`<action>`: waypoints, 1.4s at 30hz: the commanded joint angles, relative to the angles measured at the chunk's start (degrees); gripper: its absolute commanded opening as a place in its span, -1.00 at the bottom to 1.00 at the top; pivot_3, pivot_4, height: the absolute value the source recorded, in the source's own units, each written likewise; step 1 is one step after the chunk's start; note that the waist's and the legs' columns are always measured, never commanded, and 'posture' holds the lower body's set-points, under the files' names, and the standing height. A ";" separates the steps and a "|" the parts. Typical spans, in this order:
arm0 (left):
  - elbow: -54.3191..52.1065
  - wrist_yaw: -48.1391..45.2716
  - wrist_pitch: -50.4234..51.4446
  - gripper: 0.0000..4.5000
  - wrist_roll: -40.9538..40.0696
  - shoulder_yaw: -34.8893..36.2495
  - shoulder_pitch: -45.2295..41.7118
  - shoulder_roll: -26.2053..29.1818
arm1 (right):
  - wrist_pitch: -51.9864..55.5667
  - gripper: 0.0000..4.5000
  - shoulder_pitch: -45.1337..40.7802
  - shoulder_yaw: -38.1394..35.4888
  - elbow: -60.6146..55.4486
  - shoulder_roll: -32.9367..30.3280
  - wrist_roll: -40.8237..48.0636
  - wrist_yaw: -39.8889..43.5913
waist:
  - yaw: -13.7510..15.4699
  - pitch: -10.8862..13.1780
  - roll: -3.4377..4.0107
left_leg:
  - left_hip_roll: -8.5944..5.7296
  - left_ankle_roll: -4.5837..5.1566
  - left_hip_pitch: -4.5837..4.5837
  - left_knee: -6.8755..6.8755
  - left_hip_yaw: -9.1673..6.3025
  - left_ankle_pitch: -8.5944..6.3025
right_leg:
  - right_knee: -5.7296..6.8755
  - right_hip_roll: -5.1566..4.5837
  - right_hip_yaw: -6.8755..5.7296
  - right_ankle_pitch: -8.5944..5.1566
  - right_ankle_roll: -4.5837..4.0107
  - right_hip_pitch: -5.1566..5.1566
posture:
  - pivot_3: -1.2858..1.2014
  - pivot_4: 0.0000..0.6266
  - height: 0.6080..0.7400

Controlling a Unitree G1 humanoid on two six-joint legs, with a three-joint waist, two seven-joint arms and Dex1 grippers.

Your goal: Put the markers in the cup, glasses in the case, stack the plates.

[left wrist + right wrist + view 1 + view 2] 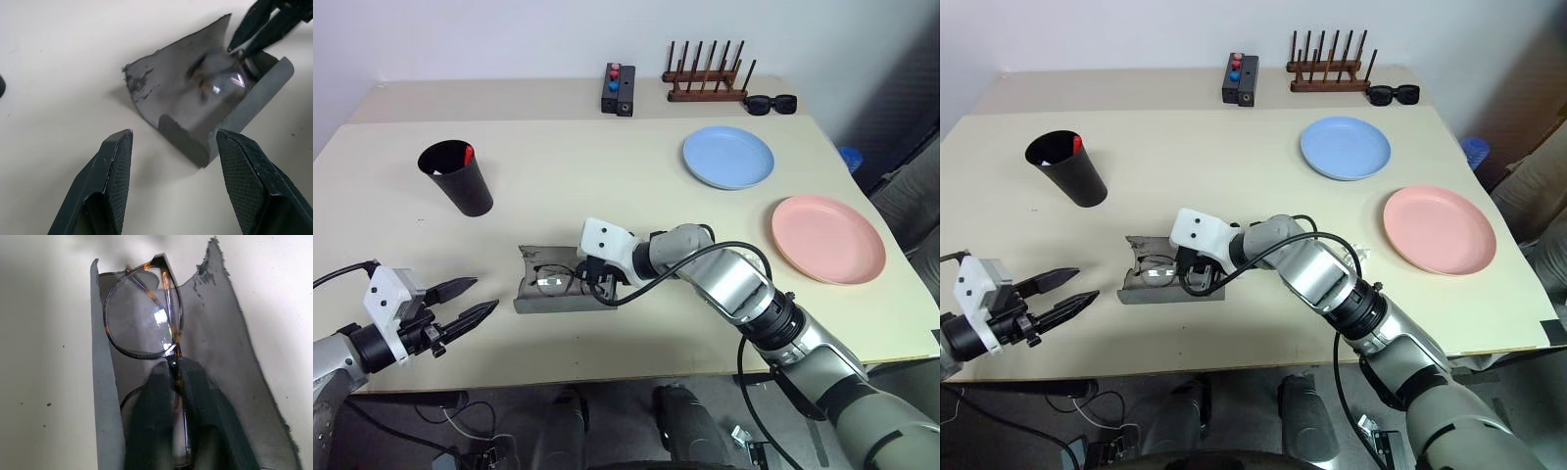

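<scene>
I am easing my right gripper point(178, 396) off the glasses point(142, 318), fingers barely parted around the bridge, letting them settle in the case point(530, 299); left gripper point(470, 301) waiting open.

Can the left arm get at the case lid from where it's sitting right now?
Probably yes. The left gripper hangs open just beside the case, with bare table between them. The lid stands open along the back of the case. The right gripper sits at the glasses inside, so the far end is crowded.
</scene>
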 commanded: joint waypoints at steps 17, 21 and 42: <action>1.72 11.84 16.08 -0.83 -6.77 -6.21 -18.12 1.03 | -10.35 0.35 6.42 -16.39 -11.67 -10.21 8.52 8.78 | 1.48 -0.01 -0.03 | -0.02 0.00 0.00 0.12 -0.04 0.00 | -0.05 0.00 -0.04 -0.01 0.02 0.13 | 0.03 -0.52 1.00; 8.57 16.44 19.84 -0.99 -1.68 -16.33 -34.70 0.05 | -15.67 0.35 13.60 -20.07 -14.16 -16.92 9.19 12.01 | 2.06 0.00 -0.04 | -0.05 0.01 0.02 0.19 -0.11 0.01 | 0.00 0.03 -0.06 0.00 0.06 0.22 | 0.03 -0.52 1.00; 24.79 -10.24 18.32 -0.99 8.87 -38.98 -51.96 5.03 | -19.12 0.35 27.99 -31.23 -18.92 -22.00 12.81 7.59 | 1.43 0.01 -0.02 | -0.03 0.03 0.07 0.18 -0.17 0.01 | 0.09 0.15 0.00 -0.05 0.13 0.23 | 0.03 -0.52 1.00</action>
